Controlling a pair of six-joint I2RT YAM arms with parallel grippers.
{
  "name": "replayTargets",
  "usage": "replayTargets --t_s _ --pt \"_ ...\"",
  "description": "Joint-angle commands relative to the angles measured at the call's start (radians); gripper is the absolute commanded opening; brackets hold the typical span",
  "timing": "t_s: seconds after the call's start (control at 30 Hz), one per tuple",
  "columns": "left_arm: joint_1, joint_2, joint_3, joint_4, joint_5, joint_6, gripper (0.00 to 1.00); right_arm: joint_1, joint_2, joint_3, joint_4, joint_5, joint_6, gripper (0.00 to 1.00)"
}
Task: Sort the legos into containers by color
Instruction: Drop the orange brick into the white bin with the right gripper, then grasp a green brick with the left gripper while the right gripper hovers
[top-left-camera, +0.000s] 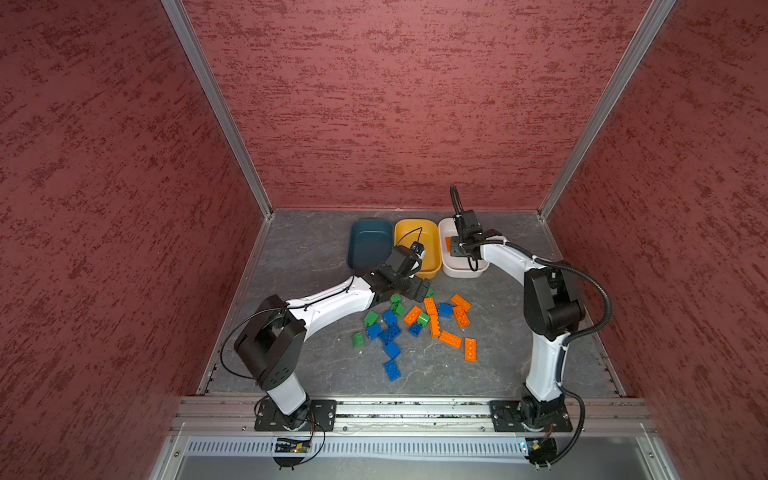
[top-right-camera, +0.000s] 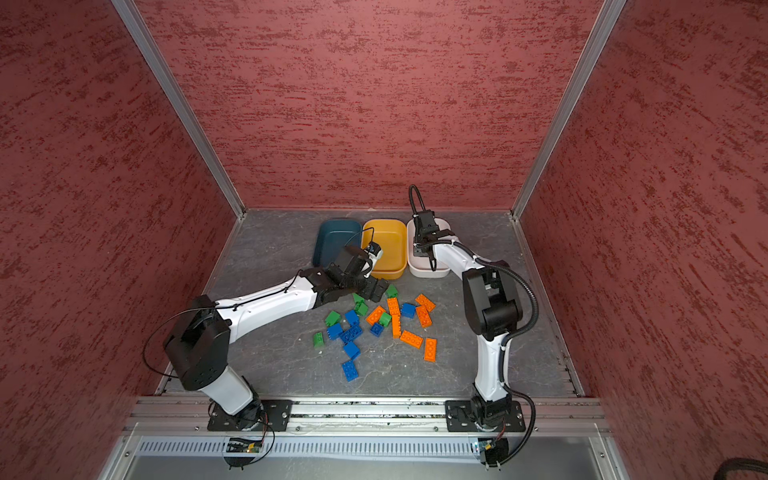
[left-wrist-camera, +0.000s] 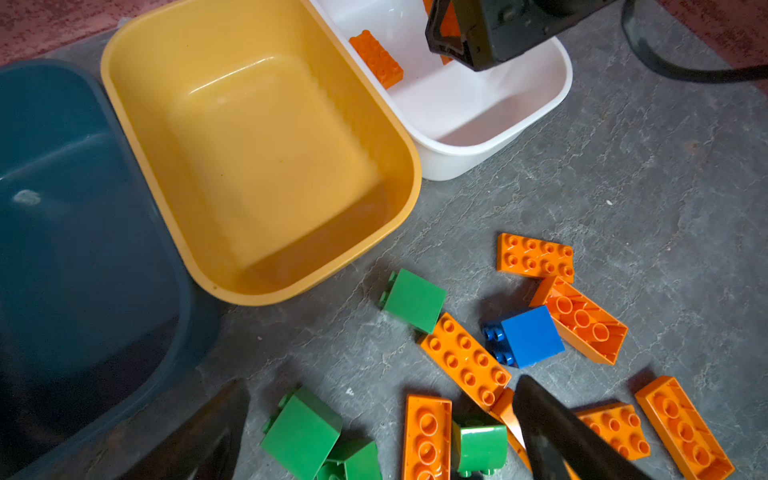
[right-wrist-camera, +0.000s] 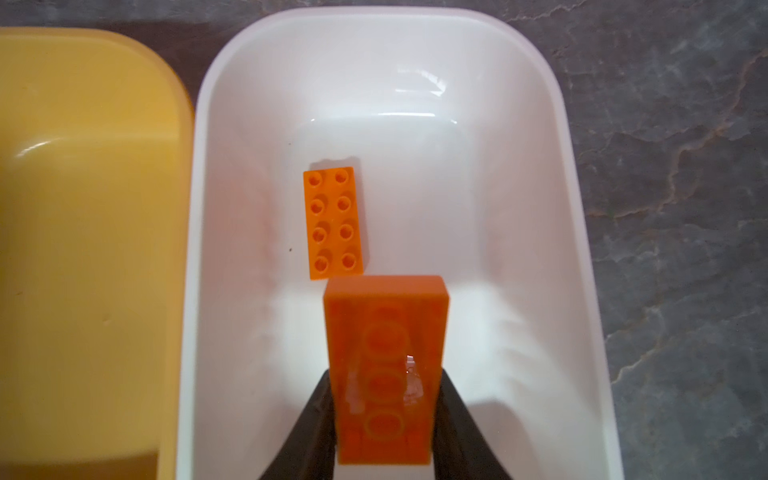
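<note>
I've one orange brick (right-wrist-camera: 336, 224) in the far-right white tub (right-wrist-camera: 540, 208), right gripper (right-wrist-camera: 385, 374) clamping a second brick (right-wrist-camera: 386, 316) above it, left gripper (left-wrist-camera: 382, 424) agape, the pile (top-left-camera: 392, 332) unsorted.

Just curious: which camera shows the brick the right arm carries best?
Right wrist view: the held brick looms large, underside showing. Left wrist view catches a sliver; in both top views the arm mostly hides it.
</note>
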Motion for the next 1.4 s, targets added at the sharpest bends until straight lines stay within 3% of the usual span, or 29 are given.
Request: replayTargets --t_s 0.0,0.23,0.57,0.6,0.63,0.83,1.03,1.2,1.37 --pt "-0.004 -0.022 -0.012 -0.018 -0.026 -0.017 0.99 -0.005 0.032 0.050 -0.030 0.089 -0.052 0.34" --pt "-0.010 -0.012 -0.009 -0.035 -0.060 -0.054 0.99 0.000 0.001 0.049 -0.052 0.046 -0.027 0.54" --pt "-0.012 0.056 0.061 -0.097 -0.115 -0.099 0.99 0.046 -0.217 -0.134 -0.038 -0.099 -0.025 0.77" --pt "-0.012 0.063 0.072 -0.109 -0.118 -0.107 0.99 0.052 -0.239 -0.154 -0.035 -0.109 -0.015 0.92" --pt "-0.012 0.073 0.088 -0.126 -0.126 -0.117 0.99 0.058 -0.266 -0.181 -0.028 -0.111 0.005 0.99" --pt "-0.014 0.120 0.163 -0.205 -0.117 -0.207 0.99 0.080 -0.452 -0.406 0.148 -0.159 0.162 0.99" --pt "-0.009 0.218 0.313 -0.390 -0.023 -0.347 0.99 0.081 -0.691 -0.747 0.496 -0.054 0.340 0.99" --pt "-0.020 0.301 0.389 -0.452 0.024 -0.389 1.00 0.079 -0.786 -0.837 0.523 0.043 0.377 0.99" --pt "-0.036 0.372 0.450 -0.477 0.027 -0.399 0.98 0.076 -0.819 -0.842 0.502 0.044 0.352 0.99"
